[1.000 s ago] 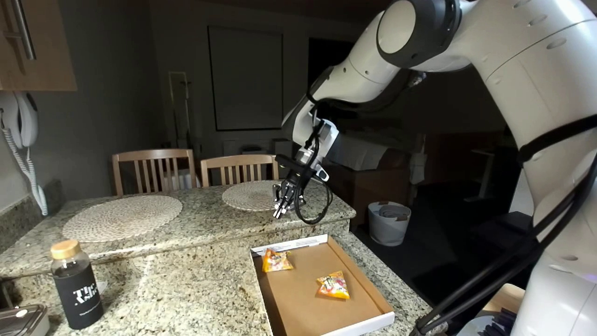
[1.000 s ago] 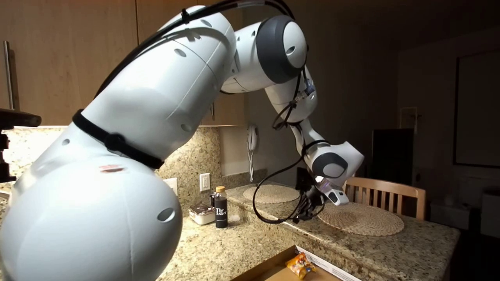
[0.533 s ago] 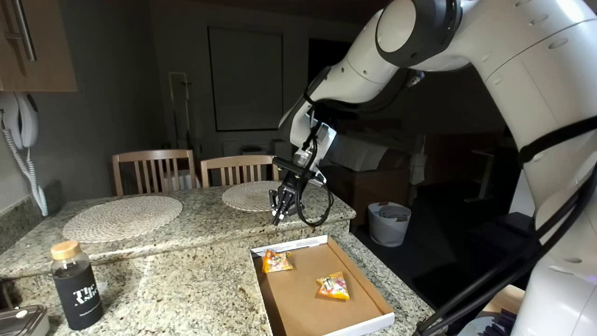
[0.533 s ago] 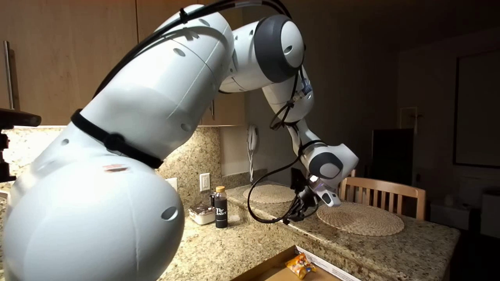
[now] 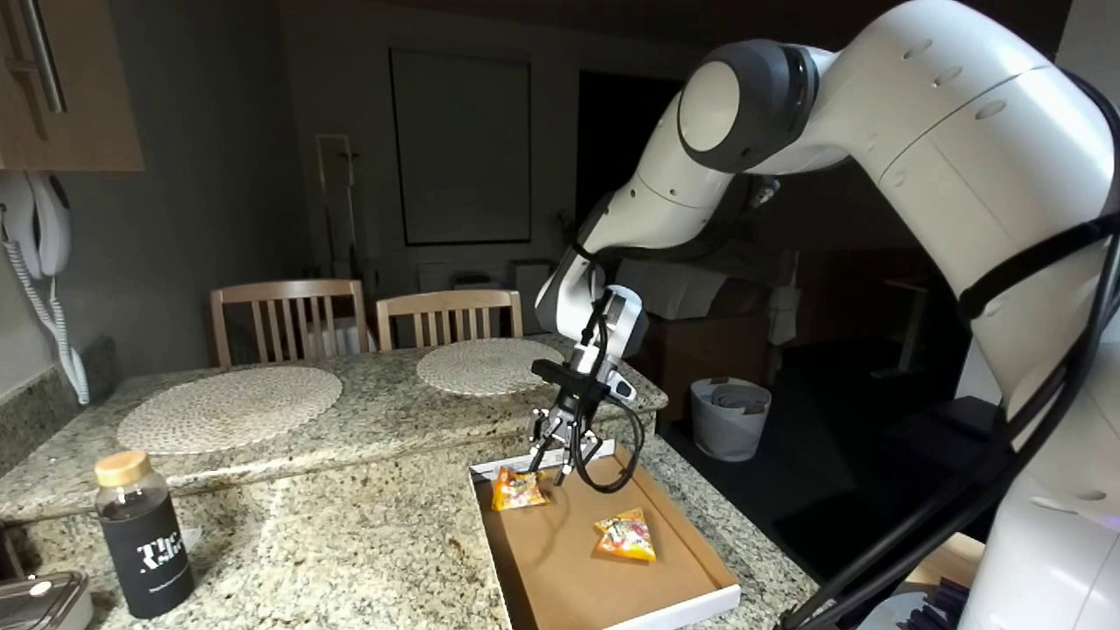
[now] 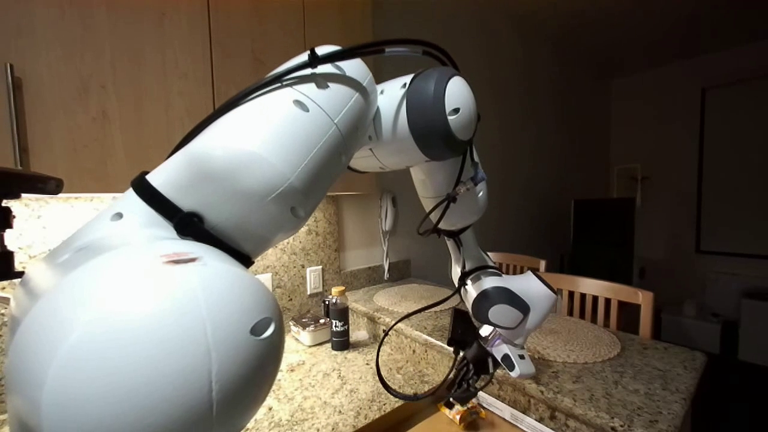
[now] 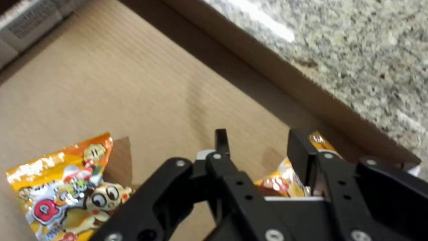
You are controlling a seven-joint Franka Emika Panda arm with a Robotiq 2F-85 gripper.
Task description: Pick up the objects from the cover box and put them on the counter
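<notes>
Two small orange-yellow packets lie in the cover box (image 5: 560, 569), which has a white rim and brown inside. The far packet (image 5: 516, 490) lies near the box's far corner, the nearer packet (image 5: 626, 535) towards its middle. My gripper (image 5: 547, 472) is open and empty, low above the box beside the far packet. In the wrist view the gripper (image 7: 258, 140) partly hides that packet (image 7: 284, 179), which shows between and behind the fingers; the nearer packet (image 7: 67, 194) lies left. An exterior view shows only the far packet (image 6: 462, 414), below the gripper (image 6: 463, 401). The box rests on the counter (image 5: 367, 542).
A raised granite ledge (image 5: 376, 437) with round placemats (image 5: 232, 409) stands behind the box. A dark bottle (image 5: 144, 542) and a lidded container (image 6: 311, 329) stand on the counter. The box wall (image 7: 267, 70) rises beside the far packet. A cable loop hangs by the gripper.
The arm has come down, bringing my gripper from the height of the ledge to just above the far packet. Its fingers look wider apart. The packets and box have not moved.
</notes>
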